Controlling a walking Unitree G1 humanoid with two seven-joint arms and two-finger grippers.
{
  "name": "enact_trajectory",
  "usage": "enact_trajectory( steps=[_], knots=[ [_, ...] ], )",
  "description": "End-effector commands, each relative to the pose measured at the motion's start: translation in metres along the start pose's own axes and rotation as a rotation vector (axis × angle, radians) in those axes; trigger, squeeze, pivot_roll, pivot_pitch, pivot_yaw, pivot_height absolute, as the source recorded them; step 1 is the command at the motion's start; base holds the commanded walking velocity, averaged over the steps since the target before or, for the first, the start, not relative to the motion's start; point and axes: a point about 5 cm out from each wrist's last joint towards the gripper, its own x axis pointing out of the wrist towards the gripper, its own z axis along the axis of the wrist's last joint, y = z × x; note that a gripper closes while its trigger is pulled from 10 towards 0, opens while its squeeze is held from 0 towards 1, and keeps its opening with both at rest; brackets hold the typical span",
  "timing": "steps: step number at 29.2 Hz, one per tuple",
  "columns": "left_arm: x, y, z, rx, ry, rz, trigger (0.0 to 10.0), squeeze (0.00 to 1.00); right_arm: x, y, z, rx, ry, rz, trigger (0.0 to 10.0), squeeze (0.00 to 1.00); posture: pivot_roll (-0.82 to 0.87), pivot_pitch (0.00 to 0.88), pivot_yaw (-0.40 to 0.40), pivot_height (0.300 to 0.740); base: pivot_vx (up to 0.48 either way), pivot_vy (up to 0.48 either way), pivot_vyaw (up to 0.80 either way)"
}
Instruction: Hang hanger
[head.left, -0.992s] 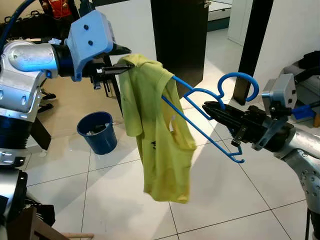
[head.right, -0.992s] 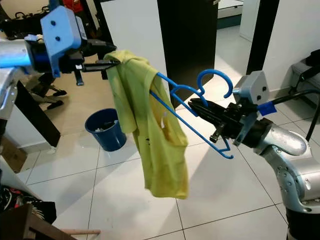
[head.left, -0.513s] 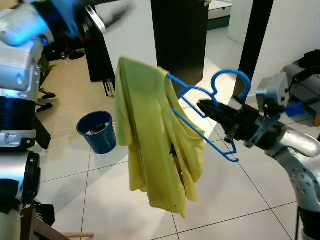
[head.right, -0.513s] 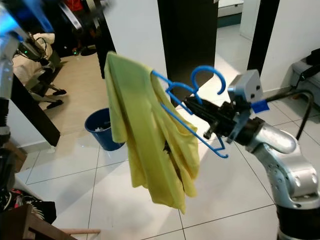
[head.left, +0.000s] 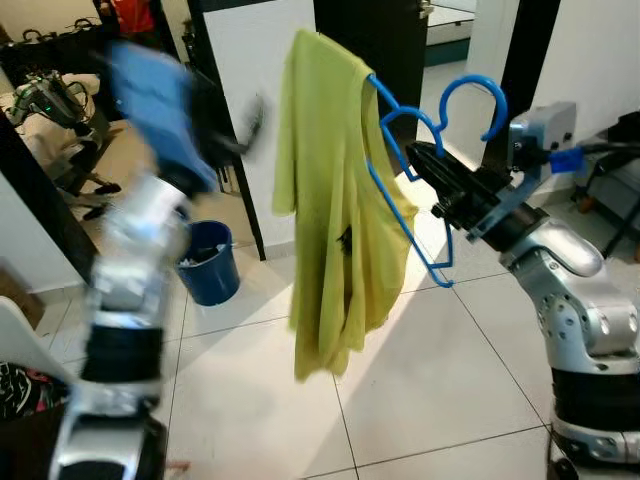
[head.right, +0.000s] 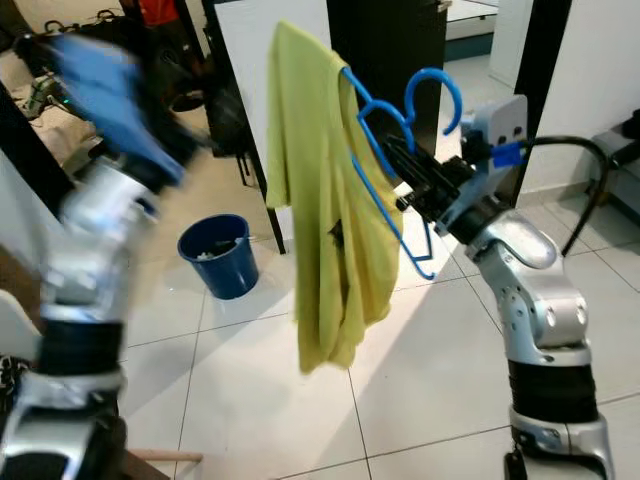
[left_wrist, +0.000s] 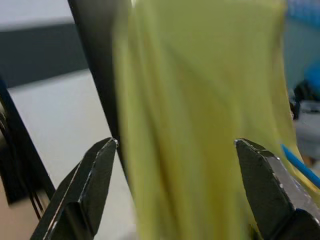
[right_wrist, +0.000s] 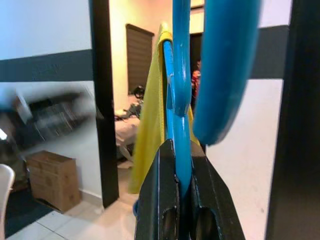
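The right gripper (head.left: 418, 160) is clamped tight on the neck of the blue hanger (head.left: 420, 150), just below its hook. A yellow shirt (head.left: 335, 210) drapes from the hanger's far end. Beyond it, the left gripper (left_wrist: 175, 150) is spread wide, holding nothing, apart from the cloth. A blue bin (head.left: 208, 262) stands on the floor beyond.

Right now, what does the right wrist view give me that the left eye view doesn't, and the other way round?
Right wrist view: the right gripper's fingers clamped on the blue hanger up close, and a cardboard box against the wall. Left eye view: the whole yellow shirt hanging off one hanger arm, the blue bucket on the floor, the blurred left arm away from the shirt. Both: hanger, shirt, right gripper.
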Motion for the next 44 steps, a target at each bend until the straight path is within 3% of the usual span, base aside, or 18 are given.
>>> enact_trajectory(
  steps=[1,4,14,35,36,37,38,40,41,44],
  knots=[
    [0.0,0.003,0.003,0.014,-0.024,0.073,10.0,0.0,0.007,0.011,0.003,-0.017,-0.028,0.048,10.0,0.0,-0.06,0.0,0.077,0.74,0.0,0.0,0.0],
    [0.002,0.002,0.002,-0.032,-0.02,0.13,10.0,0.0,0.011,0.019,-0.003,-0.002,-0.024,0.071,10.0,0.0,-0.06,0.0,0.077,0.74,0.0,0.0,0.0],
    [-0.01,0.004,-0.004,-0.067,0.002,0.246,10.0,0.0,0.015,0.036,-0.021,0.045,0.021,0.123,10.0,0.0,-0.07,0.0,0.06,0.74,0.0,0.0,0.0],
    [-0.01,-0.005,-0.003,-0.109,0.003,0.254,10.0,0.0,0.022,0.048,-0.022,0.069,0.015,0.168,10.0,0.0,-0.07,0.0,0.044,0.74,0.0,0.0,0.0],
    [-0.01,-0.005,-0.003,-0.111,0.005,0.254,8.6,0.0,0.022,0.047,-0.022,0.069,0.016,0.168,10.0,0.0,-0.07,0.0,0.044,0.74,0.0,0.0,0.0],
    [-0.01,-0.005,-0.003,-0.111,0.005,0.254,8.6,0.0,0.022,0.047,-0.022,0.069,0.016,0.168,10.0,0.0,-0.07,0.0,0.044,0.74,0.0,0.0,0.0],
    [-0.01,-0.006,-0.003,-0.113,0.005,0.253,7.5,0.0,0.022,0.047,-0.022,0.068,0.016,0.168,10.0,0.0,-0.07,0.0,0.041,0.74,0.0,0.0,0.0],
    [-0.01,-0.006,-0.003,-0.114,0.005,0.252,7.5,0.0,0.022,0.047,-0.022,0.068,0.017,0.168,10.0,0.0,-0.07,0.0,0.041,0.74,0.0,0.0,0.0],
    [-0.011,-0.006,-0.003,-0.113,0.004,0.253,0.0,0.0,0.022,0.047,-0.022,0.068,0.016,0.168,10.0,0.0,-0.06,0.0,0.041,0.74,0.0,0.0,0.0],
    [-0.011,-0.006,-0.001,-0.104,0.002,0.258,0.0,0.0,0.023,0.046,-0.022,0.068,0.017,0.166,10.0,0.0,-0.06,0.0,0.041,0.74,0.0,0.0,0.0]
  ],
)
